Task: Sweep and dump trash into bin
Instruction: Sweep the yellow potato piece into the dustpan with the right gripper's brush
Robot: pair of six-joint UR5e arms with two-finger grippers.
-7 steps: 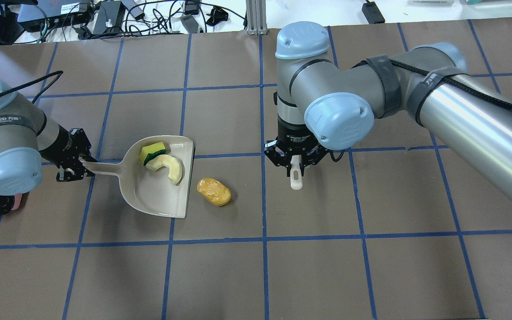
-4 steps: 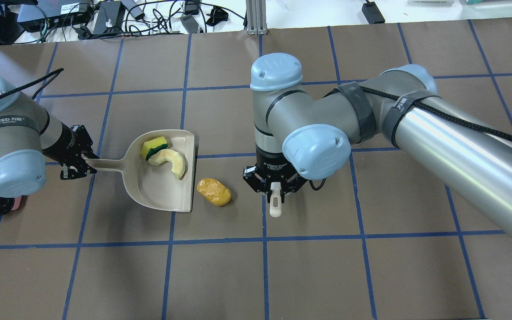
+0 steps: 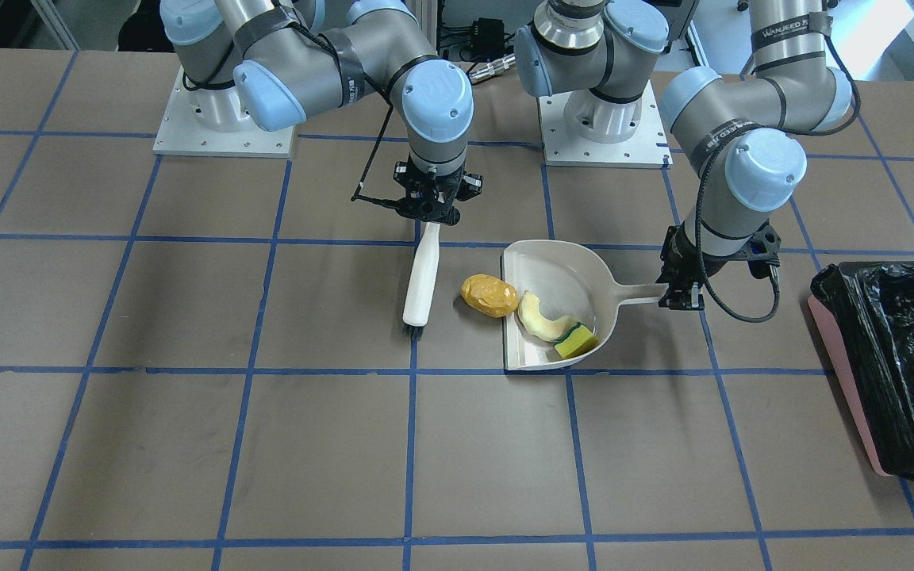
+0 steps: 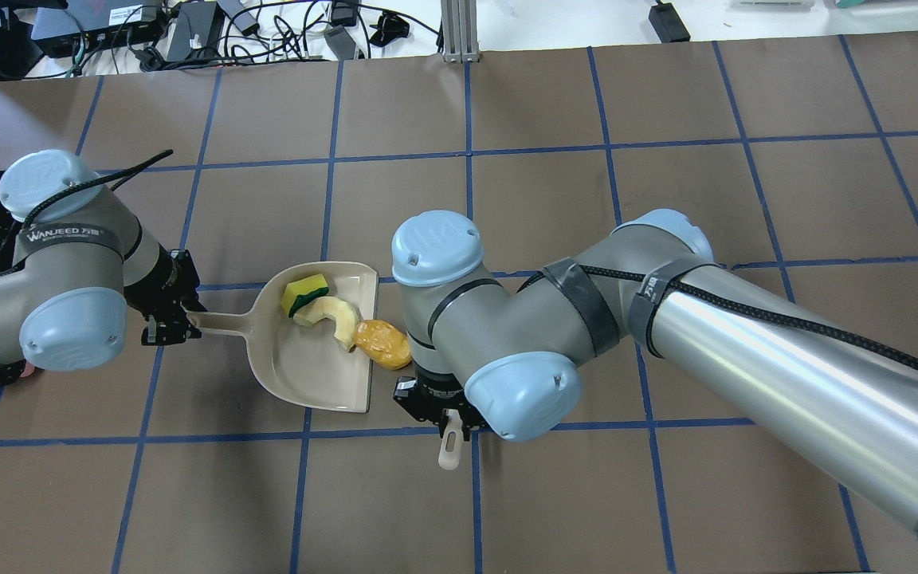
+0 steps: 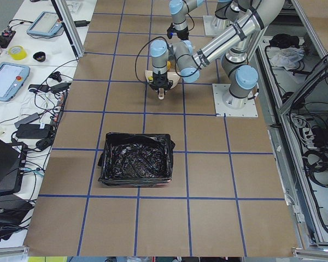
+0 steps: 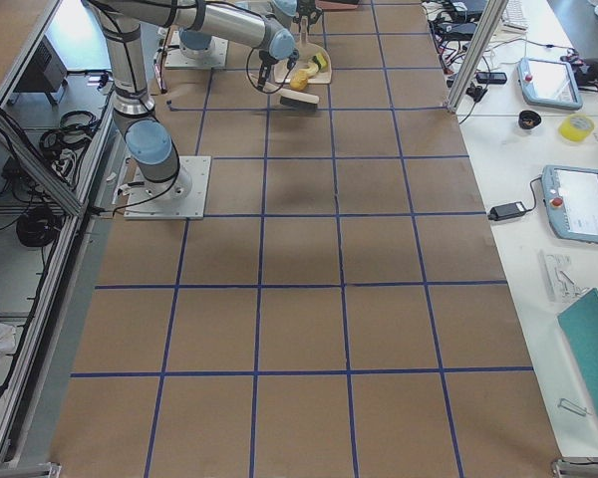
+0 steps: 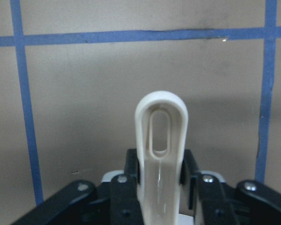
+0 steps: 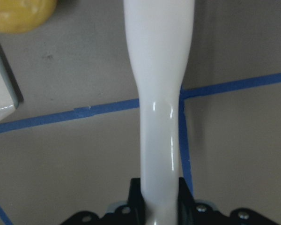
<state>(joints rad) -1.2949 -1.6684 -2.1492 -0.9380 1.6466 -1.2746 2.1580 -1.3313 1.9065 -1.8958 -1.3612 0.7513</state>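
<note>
My left gripper (image 4: 170, 323) is shut on the handle of the beige dustpan (image 4: 311, 371), as the left wrist view (image 7: 160, 166) also shows. The sponge block (image 4: 305, 293) and the cream melon slice (image 4: 337, 316) lie in the pan. The yellow-brown potato lump (image 4: 383, 344) lies on the table against the pan's open lip. My right gripper (image 4: 443, 410) is shut on the white brush handle (image 8: 160, 93). In the front view the brush (image 3: 423, 277) stands bristles down just beside the potato (image 3: 489, 295). The pink bin with its black bag (image 3: 901, 357) stands on my left side.
The bin (image 5: 135, 158) stands about one table square beyond the dustpan on my left. The brown table has a blue tape grid (image 4: 471, 426). Cables and power bricks (image 4: 188, 32) lie past the far edge. The two arm bases (image 3: 600, 119) stand at the near edge.
My right arm swung toward the robot and leftward with the brush, to beside the potato. My left arm pushed the dustpan rightward, so its lip now meets the potato.
</note>
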